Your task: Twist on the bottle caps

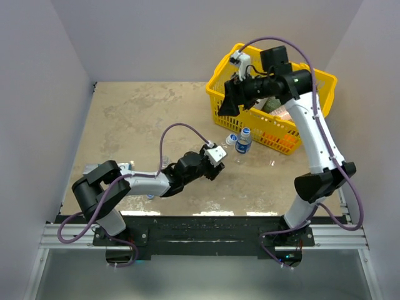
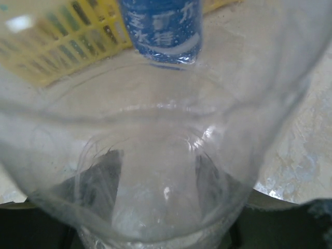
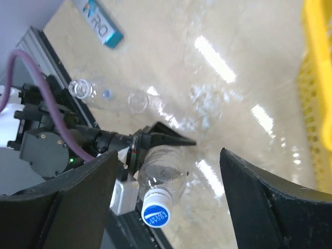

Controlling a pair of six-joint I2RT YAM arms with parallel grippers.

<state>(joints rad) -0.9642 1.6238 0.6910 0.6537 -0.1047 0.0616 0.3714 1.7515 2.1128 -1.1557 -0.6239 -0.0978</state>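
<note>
My left gripper [image 1: 220,162] is shut on an unlabelled clear bottle [image 3: 163,171] that is held at a tilt, with a blue cap [image 3: 156,213] on its neck. This bottle [image 2: 155,155] fills the left wrist view, and the dark fingers [image 2: 101,179] show through it. The blue-labelled bottle [image 1: 244,145] stands just beyond it, also capped, near the basket. A second unlabelled bottle [image 3: 111,98] lies on its side with an open neck, a small blue spot [image 3: 106,94] showing at it. My right gripper [image 1: 230,103] is open and empty, high above the table by the basket's left edge.
A yellow basket [image 1: 312,128] with some items inside stands at the back right; it also shows in the right wrist view [image 3: 317,78]. A flat blue-and-white packet [image 3: 101,28] lies near the table's front edge, left of the lying bottle.
</note>
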